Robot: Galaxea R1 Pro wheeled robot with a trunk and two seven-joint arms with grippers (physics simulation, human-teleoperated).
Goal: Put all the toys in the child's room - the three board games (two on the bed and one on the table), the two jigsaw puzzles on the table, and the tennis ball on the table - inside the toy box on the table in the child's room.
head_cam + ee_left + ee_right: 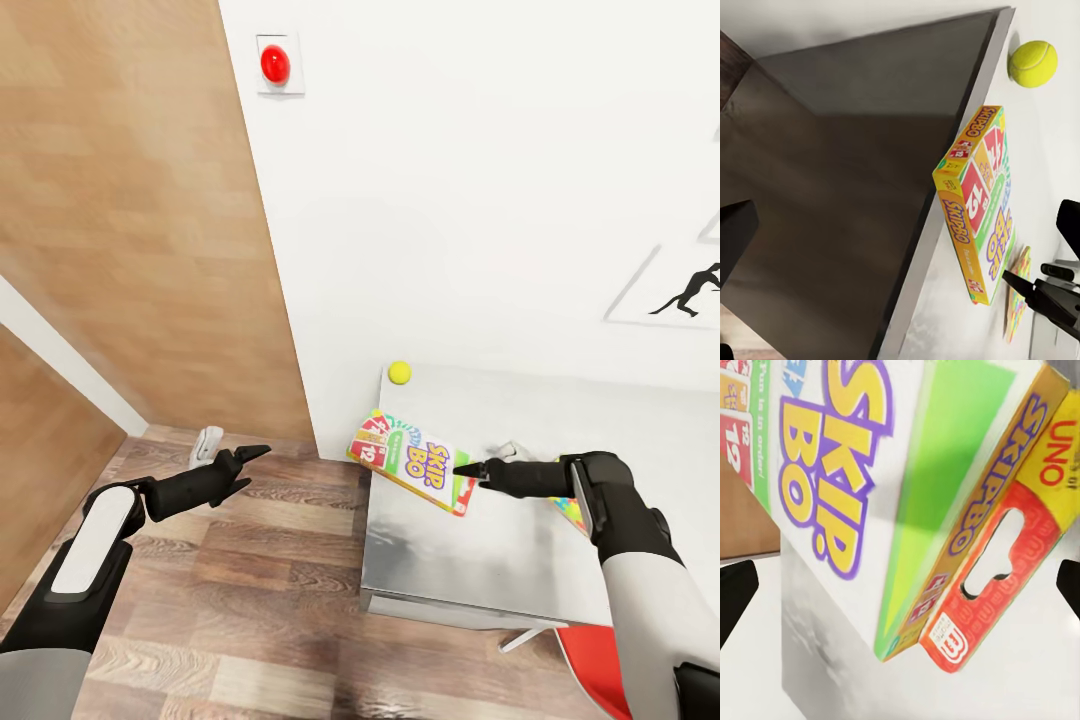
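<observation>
Yellow-green-red board game (415, 463) lies on pale counter (470, 560) at its edge, w/ right end effector (472, 469) at its near end, nothing gripped; jaw width undeterminable. Tennis ball (400, 372) and jigsaw puzzle (572, 514) not yet boxed. Left end effector (245, 468) empty, spread apart.

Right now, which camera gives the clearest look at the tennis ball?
The left wrist view: the tennis ball is large and sharp there, resting on the table near its corner, apart from the game box. In the head view the ball is just a small dot by the wall.
</observation>
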